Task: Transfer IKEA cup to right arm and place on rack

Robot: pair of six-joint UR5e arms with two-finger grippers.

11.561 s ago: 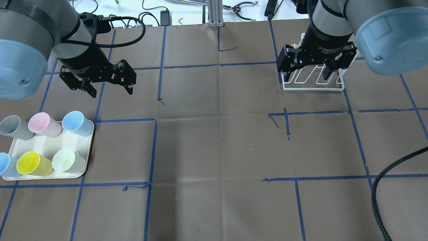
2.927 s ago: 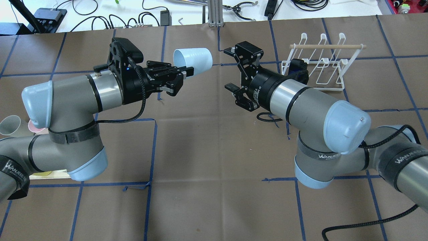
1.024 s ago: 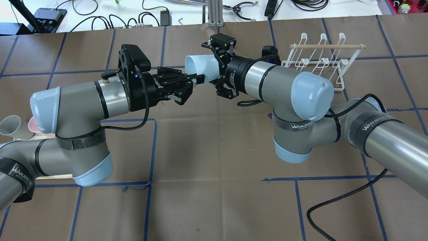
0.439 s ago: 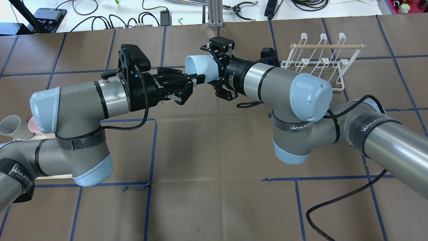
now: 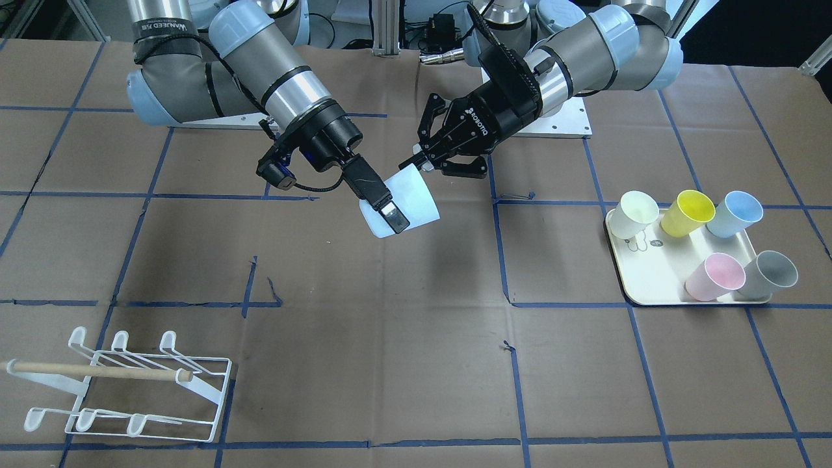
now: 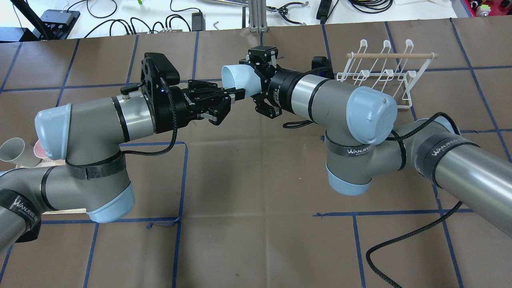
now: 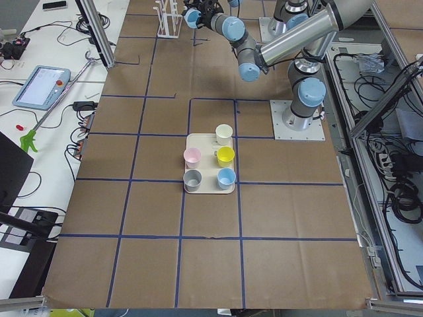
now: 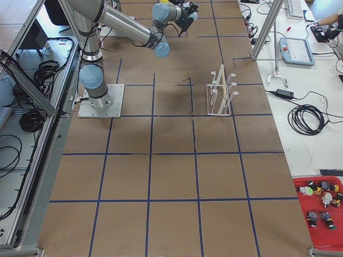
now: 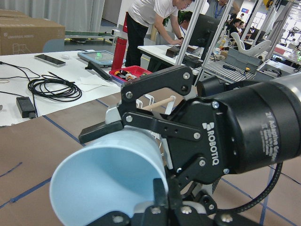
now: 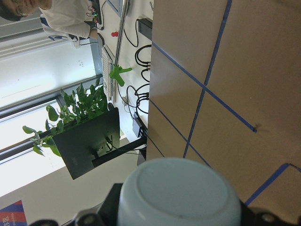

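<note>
Pale-blue cup (image 6: 239,79): left gripper (image 6: 237,93) pinched its rim; right gripper (image 6: 252,83) straddled its base, whether clamped I couldn't tell. Early left release would likely have dropped it.

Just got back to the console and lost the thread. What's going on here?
It is mid-handover, above the table. The left gripper pinches the pale blue cup by its rim, held sideways. The right gripper has its fingers on either side of the cup's base end; whether they have clamped yet is not clear. The rack stands off to the robot's right with no cup on it.
</note>
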